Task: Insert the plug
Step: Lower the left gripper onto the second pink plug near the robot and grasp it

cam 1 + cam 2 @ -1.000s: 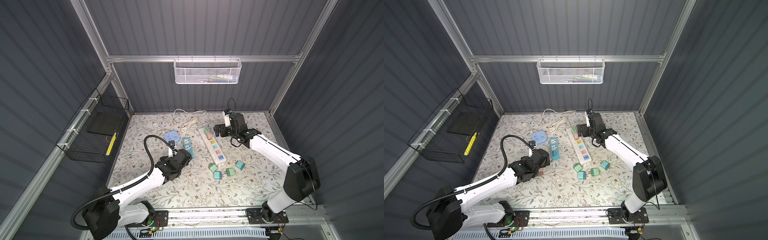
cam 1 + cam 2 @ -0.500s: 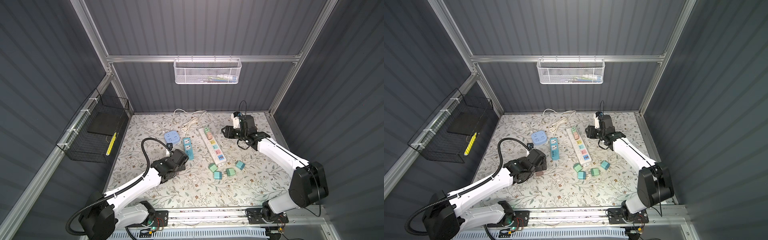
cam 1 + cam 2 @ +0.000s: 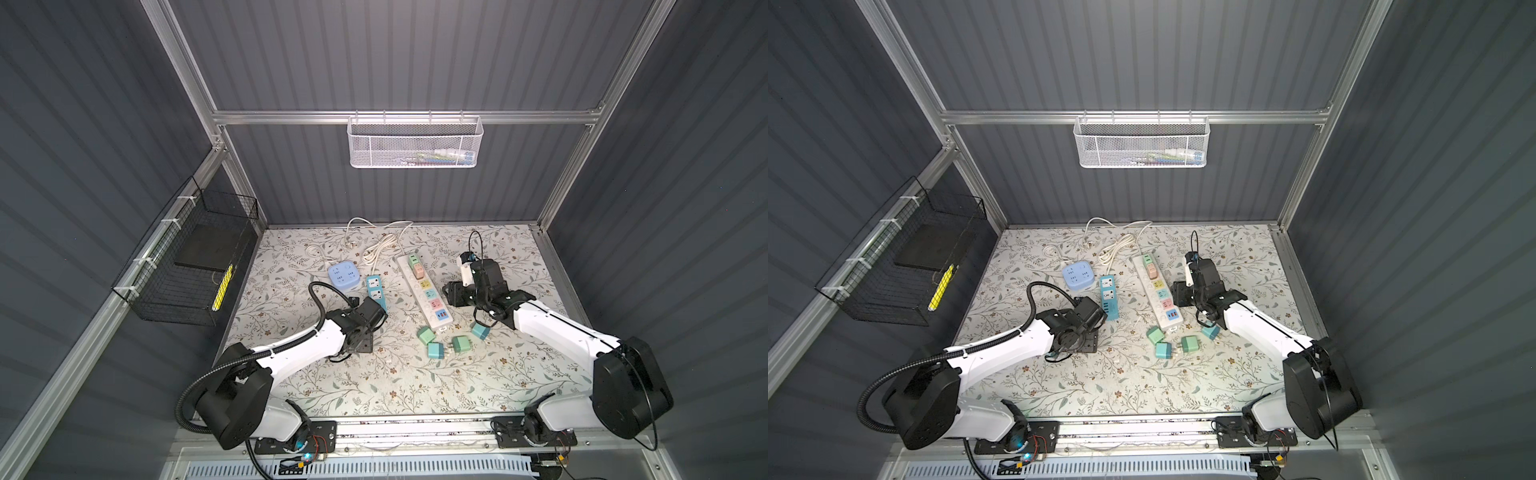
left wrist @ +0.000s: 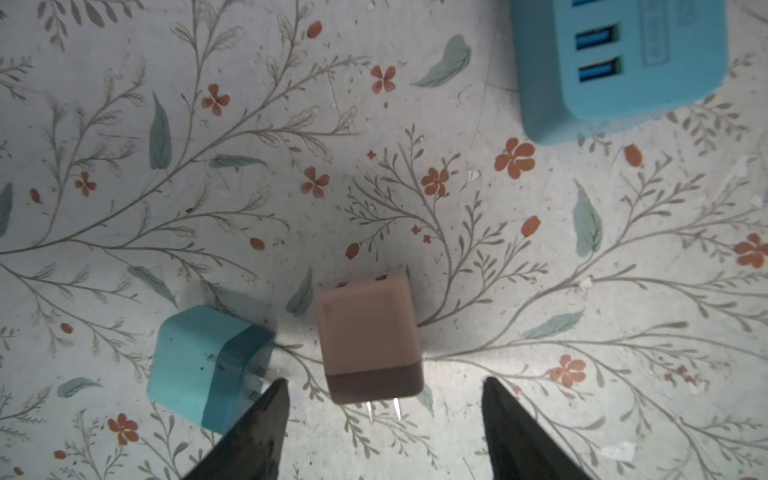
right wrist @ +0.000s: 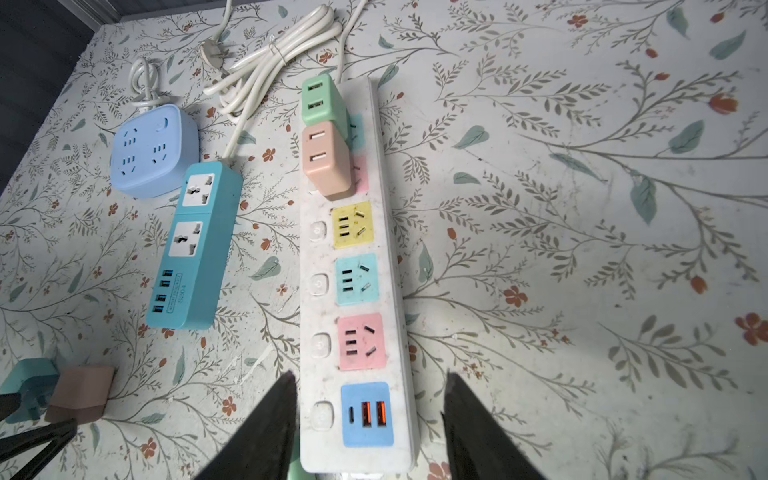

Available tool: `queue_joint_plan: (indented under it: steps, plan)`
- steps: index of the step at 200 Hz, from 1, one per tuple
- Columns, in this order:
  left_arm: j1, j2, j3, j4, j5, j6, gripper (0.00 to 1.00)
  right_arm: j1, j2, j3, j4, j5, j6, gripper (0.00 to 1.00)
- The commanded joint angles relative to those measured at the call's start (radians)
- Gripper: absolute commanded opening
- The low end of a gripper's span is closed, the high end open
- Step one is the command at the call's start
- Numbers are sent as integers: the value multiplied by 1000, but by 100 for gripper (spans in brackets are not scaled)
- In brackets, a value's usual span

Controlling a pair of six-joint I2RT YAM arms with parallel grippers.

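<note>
My right gripper (image 5: pixel 370 378) back at 3 o'clock of white strip (image 3: pixel 424 291), fingers spread, empty; left gripper (image 4: pixel 384 388) spread too, straddling pink plug (image 4: pixel 368 336).

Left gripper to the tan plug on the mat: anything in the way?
Nothing visible between them. In the left wrist view, the tan plug lies with its pronged end between the open fingers of the left gripper. The teal plug lies close beside it, next to one fingertip, and might get nudged on closing.
</note>
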Motion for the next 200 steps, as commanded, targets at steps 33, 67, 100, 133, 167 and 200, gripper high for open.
queue_joint_plan:
  steps: [33, 67, 100, 133, 167, 200]
  plan:
    - [32, 38, -21, 35, 75, -9, 70, 1, 7, -1, 39, 17, -20, 58]
    - [35, 46, -57, 97, 95, 30, 66, 5, 24, 4, 27, 17, -34, 58]
    - [37, 57, -63, 103, 58, 31, 60, 9, 29, 7, 25, 17, -39, 58]
    - [38, 98, -70, 127, 41, 73, 55, 14, 24, 7, 12, 14, -53, 58]
    - [42, 117, -64, 159, 50, 107, 56, 17, 22, 7, 5, 10, -60, 58]
    - [42, 125, -45, 175, 77, 118, 49, 21, 20, 9, -1, 9, -63, 59]
